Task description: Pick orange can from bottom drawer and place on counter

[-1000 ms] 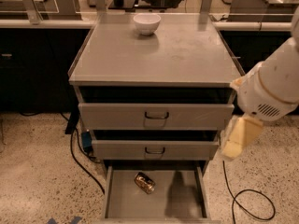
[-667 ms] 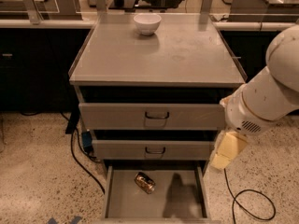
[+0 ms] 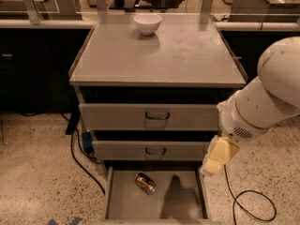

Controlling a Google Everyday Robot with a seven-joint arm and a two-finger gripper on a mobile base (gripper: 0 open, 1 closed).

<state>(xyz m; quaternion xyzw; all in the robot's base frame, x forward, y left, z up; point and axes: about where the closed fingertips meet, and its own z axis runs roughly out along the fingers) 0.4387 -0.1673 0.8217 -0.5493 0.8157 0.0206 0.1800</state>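
gripper (image 3: 218, 155) beside bottom drawer (image 3: 125, 201), bowl (image 3: 147, 23) on counter (image 3: 159, 57)

Tool (image 3: 218, 155) beside bottom drawer (image 3: 131, 203), drawer front cut off, arm (image 3: 274, 90) cropped right

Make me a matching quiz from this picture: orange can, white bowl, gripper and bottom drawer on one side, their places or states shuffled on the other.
1. orange can
2. white bowl
3. gripper
4. bottom drawer

A. at the back of the counter
B. pulled open
C. lying on a drawer floor
D. low on the right, over the open drawer's right edge

Pairs: 1-C, 2-A, 3-D, 4-B
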